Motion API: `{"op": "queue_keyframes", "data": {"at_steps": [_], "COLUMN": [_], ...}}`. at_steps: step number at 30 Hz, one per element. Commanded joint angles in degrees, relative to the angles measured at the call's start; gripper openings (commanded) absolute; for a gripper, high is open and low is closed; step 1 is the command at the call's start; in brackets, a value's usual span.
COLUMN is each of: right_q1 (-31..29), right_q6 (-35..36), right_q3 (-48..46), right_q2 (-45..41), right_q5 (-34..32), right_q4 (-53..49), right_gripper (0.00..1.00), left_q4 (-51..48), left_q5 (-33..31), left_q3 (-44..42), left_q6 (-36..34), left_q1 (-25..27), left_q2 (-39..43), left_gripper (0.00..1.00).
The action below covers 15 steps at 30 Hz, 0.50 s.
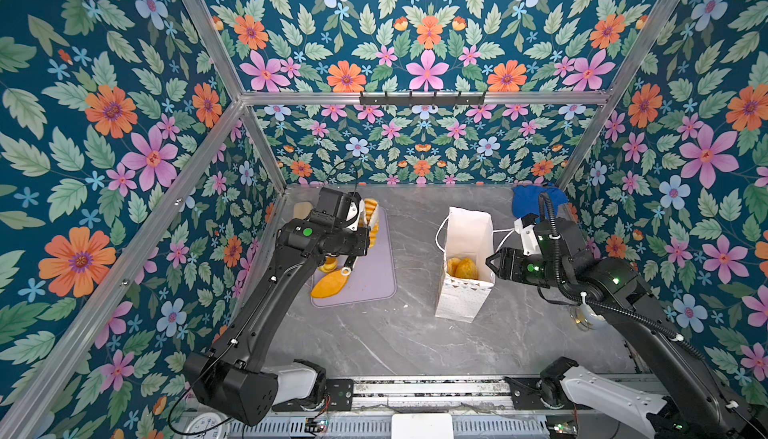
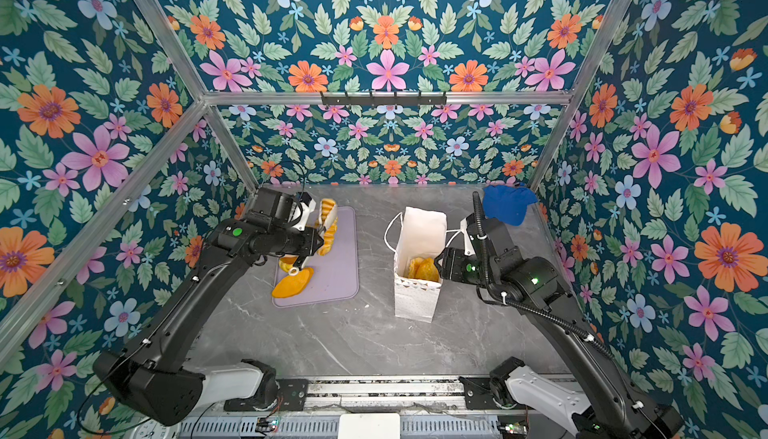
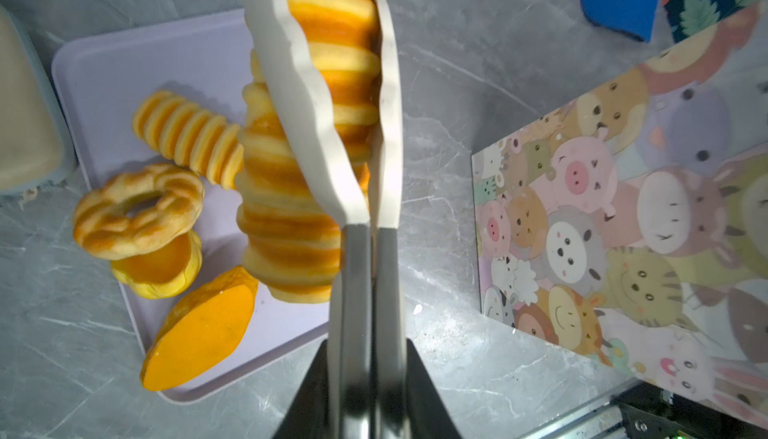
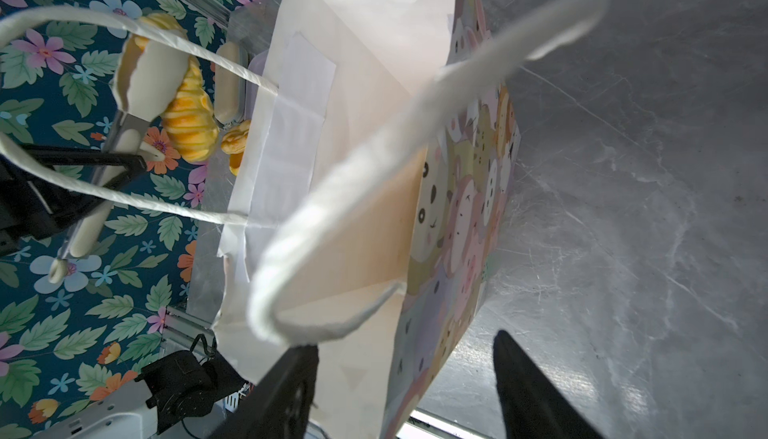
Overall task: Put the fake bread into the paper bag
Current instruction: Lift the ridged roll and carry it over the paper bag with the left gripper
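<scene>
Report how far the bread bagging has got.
Done: two pastries lie in the paper bag. In hand: the left gripper squeezes tongs around a ridged loaf at the lilac tray. Left on the tray: a short ridged loaf, ring doughnut, tart, oval bun.

left arm [image 1: 266, 291] and right arm [image 1: 615, 287] wearing black shells, green lights [image 1: 307, 232] glowing on their joints, white housings [image 1: 297, 383] covering the base links, ribbed black hose [image 1: 631, 318] running along the right arm, white ties [image 1: 584, 297] cinching it, right pincer [image 4: 405, 340] showing tapered black fingers [image 4: 536, 395]
</scene>
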<state>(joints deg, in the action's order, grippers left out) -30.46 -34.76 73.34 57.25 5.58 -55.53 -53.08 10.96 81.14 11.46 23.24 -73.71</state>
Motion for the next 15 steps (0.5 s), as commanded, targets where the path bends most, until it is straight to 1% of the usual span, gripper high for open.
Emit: {"op": "queue_keyframes", "data": {"at_steps": [1,10,13,15], "right_q1": [-0.02,-0.02,-0.04,-0.02], "right_q6": [-0.66,-0.73,-0.73,-0.70], "right_q3": [0.49,0.70,0.65,0.60], "right_q2": [0.14,0.50,0.71,0.84], "right_q5": [-0.14,-0.31,-0.31,-0.41], "right_q4": [-0.01,-0.04,0.05,0.01], "right_gripper": [0.67,0.67,0.67,0.67], "left_q4": [6.66,11.13,11.70,11.95], "left_q5": [0.43,3.00,3.28,3.08], "left_q3": [1.24,3.80,4.78,5.45], "left_q6": [-2.35,-3.62,-3.47,-3.44], "left_q1": [0.04,1.30,3.25,5.50], "left_q2": [1.30,4.40,5.08,5.25], "left_gripper": [0.19,0.20,0.20,0.20]}}
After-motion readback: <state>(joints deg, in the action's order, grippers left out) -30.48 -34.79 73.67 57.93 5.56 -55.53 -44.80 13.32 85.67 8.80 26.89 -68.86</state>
